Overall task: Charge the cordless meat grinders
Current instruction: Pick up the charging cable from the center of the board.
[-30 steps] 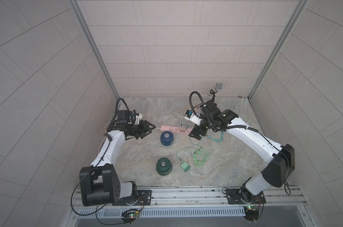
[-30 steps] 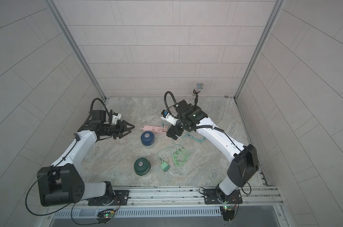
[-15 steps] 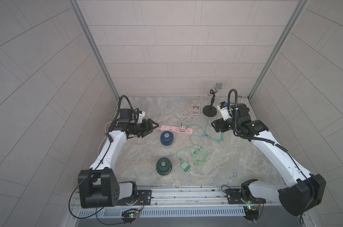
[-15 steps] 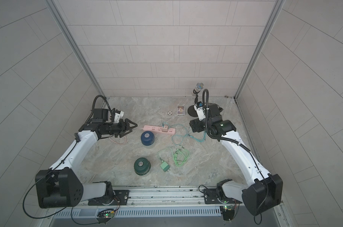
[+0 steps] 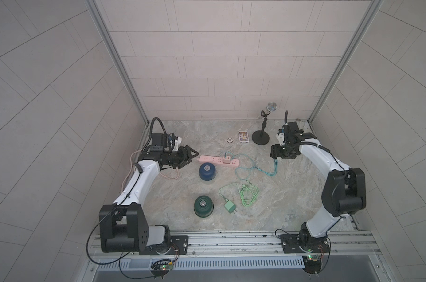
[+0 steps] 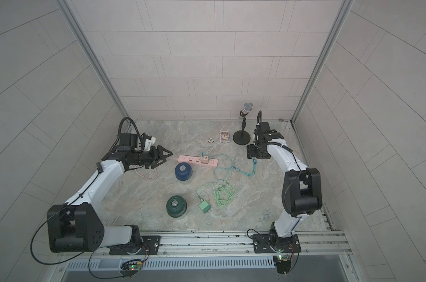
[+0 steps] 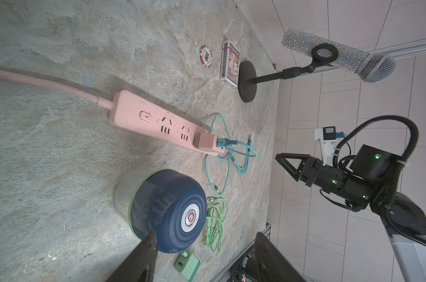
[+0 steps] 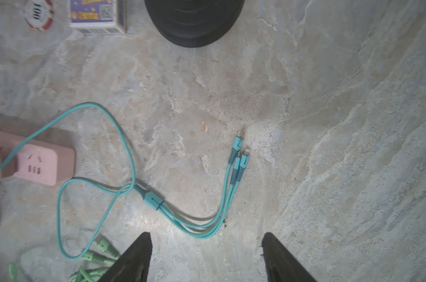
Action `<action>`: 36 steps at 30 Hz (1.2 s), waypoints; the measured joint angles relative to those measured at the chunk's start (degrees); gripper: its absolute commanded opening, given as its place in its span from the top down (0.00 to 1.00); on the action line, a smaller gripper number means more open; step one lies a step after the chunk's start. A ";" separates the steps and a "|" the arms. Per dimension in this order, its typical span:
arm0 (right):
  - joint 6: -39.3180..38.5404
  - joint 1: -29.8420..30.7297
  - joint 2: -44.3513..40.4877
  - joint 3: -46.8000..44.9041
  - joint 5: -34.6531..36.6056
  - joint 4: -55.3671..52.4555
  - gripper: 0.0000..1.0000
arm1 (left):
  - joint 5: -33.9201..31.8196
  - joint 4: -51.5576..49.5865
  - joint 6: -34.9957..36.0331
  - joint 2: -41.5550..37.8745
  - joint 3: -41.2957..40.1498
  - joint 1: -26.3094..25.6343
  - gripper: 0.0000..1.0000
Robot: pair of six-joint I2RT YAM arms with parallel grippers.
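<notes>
- I am holding my left fingers (image 7: 143, 256) apart, with nothing clamped between them. They are hovering near the cord end of the pink power strip (image 5: 212, 160).
- The blue grinder (image 5: 207, 171) is standing upright beside the strip and near these fingers. In both top views it is not touching them.
- The green grinder (image 5: 203, 205) is standing closer to my bases, well apart from both pairs of fingers.
- My right fingers (image 8: 133, 258) are also standing apart and empty, above the teal cable (image 8: 158, 202). Its three plugs are lying on the worktop (image 8: 329, 146).
- The blue grinder is sitting on a clear bowl (image 7: 124, 197); I cannot tell what is inside.
- A pink adapter (image 7: 207, 144) is sitting in the strip with the teal cable plugged into it. The green adapter (image 5: 229, 207) is lying loose.
</notes>
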 measured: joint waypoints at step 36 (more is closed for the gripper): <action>5.29 0.13 15.15 1.20 5.60 -2.14 0.82 | 1.88 1.27 -0.61 4.33 0.96 0.00 0.37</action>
